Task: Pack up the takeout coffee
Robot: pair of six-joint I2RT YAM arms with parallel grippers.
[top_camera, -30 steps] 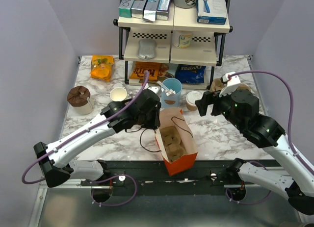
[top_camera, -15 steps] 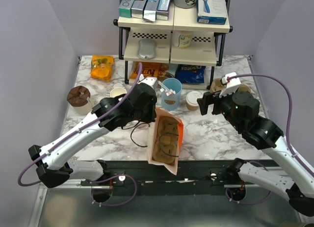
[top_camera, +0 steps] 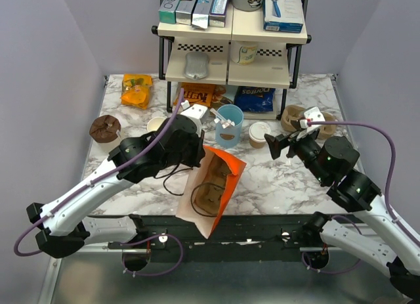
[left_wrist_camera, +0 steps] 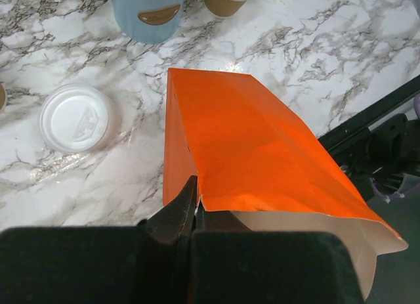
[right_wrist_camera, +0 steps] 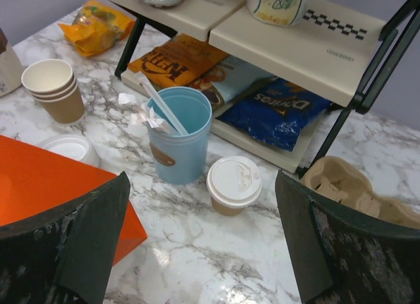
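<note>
Two arms reach over a marble table (top_camera: 289, 179); I am both. My left gripper (left_wrist_camera: 195, 197) is pinched closed on the top edge of an orange paper bag (left_wrist_camera: 249, 140), the fingers meeting with only the paper between them. From overhead the bag hangs tilted from that grip, its mouth turned toward the near edge of the table, its pale inside showing with a brown cardboard carrier (top_camera: 209, 192) in it. Whether the bag's base touches the table I cannot tell.

My right gripper (top_camera: 279, 145) has its jaws spread wide and grips nothing. It hovers above the table, pointed toward the takeout coffee (right_wrist_camera: 234, 184).

That coffee, a small tan paper cup with a round white lid, stands upright on the marble, outside the bag and apart from it. It sits just beside a taller light-blue cup (right_wrist_camera: 178, 136) holding white packets and a stirrer, in front of a shelf rack (top_camera: 233, 61) with snack bags under it.

A loose white lid (left_wrist_camera: 77, 117) lies flat on the table to the bag's left, near a stack of paper cups (right_wrist_camera: 52, 88). A second cardboard carrier (right_wrist_camera: 341, 182) rests by the rack's right leg.
</note>
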